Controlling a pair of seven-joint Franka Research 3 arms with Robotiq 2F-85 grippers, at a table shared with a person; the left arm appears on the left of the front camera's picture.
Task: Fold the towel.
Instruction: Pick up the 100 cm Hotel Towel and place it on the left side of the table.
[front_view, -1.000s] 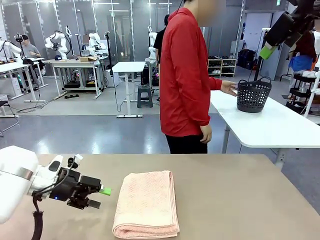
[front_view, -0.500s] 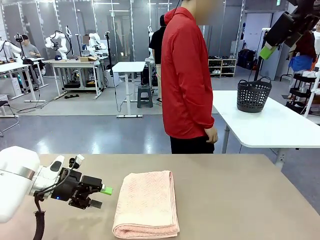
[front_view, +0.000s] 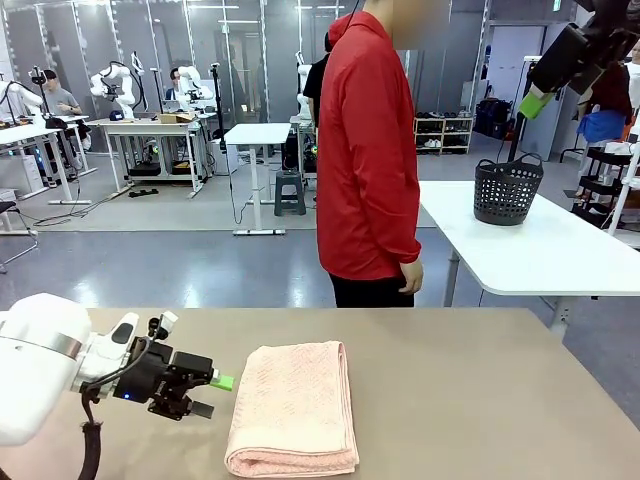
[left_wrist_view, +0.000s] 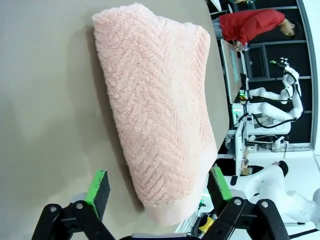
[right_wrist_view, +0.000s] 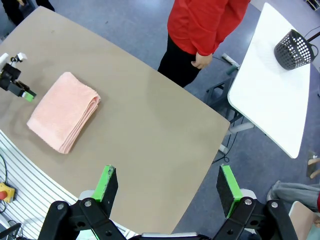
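Front view: towel (front_view: 293, 406) lies folded into a neat stack on the tan table (front_view: 470, 400), near its front edge. Left gripper (front_view: 216, 396) hangs low just beside the towel's left side, jaws apart, holding nothing. Right gripper (right_wrist_view: 167, 185) sits high above the table, jaws wide, empty. Person (front_view: 368, 150) in red stands at the far side.

Tan table (front_view: 450, 400) carries the folded towel (front_view: 293, 405) (salmon-pink, herringbone).
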